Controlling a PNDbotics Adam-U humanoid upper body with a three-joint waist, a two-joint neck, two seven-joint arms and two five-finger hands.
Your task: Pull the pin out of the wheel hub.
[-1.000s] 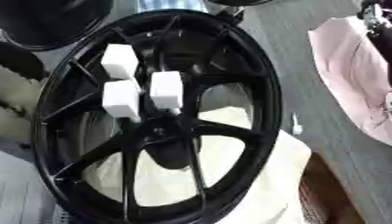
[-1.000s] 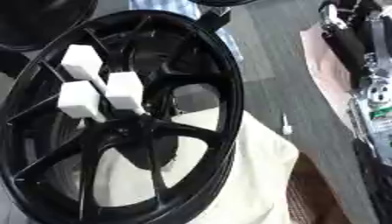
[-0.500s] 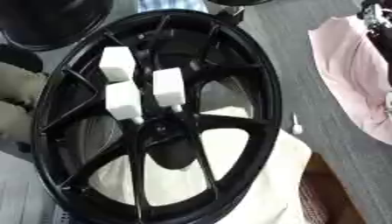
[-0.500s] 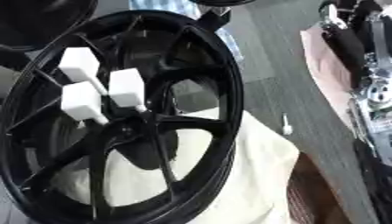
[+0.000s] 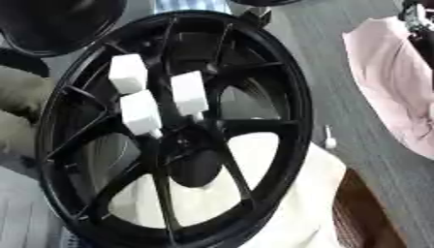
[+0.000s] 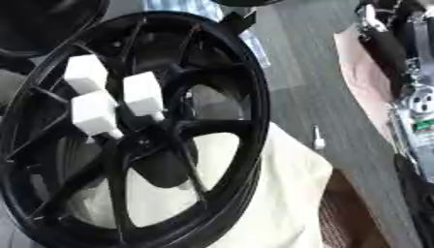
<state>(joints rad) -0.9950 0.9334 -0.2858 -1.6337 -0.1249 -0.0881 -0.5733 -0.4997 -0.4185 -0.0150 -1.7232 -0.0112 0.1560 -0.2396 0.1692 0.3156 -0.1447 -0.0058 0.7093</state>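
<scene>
Left eye view, main object: a black wheel hub (image 5: 174,128) fills most of the frame, tilted, with its spoked face toward the camera.
Pins: three pins with white block-shaped heads stand out of the hub near its centre. One (image 5: 189,93) is to the right, one (image 5: 140,114) is lower left, and one (image 5: 128,73) is upper left. Each sits on a thin stem that runs into the hub.
Pin state: all three are seated in the hub and nothing touches them.
Under the hub: a cream cloth (image 5: 292,203) shows through the lower spokes and spreads out to the lower right.
Table: a grey surface (image 5: 331,87) runs along the right of the hub, and a small white piece (image 5: 329,141) lies on it just beside the rim.
Far right: a pink cloth (image 5: 390,82) lies well apart from the hub.
Upper left: part of another dark round object (image 5: 59,22) is behind the hub.
Right hand: black and silver robot parts (image 6: 411,101) show at the right edge of the right eye view, well away from the pins. Whether the hand is wide or closed cannot be told.
Left hand: it shows in neither view.
</scene>
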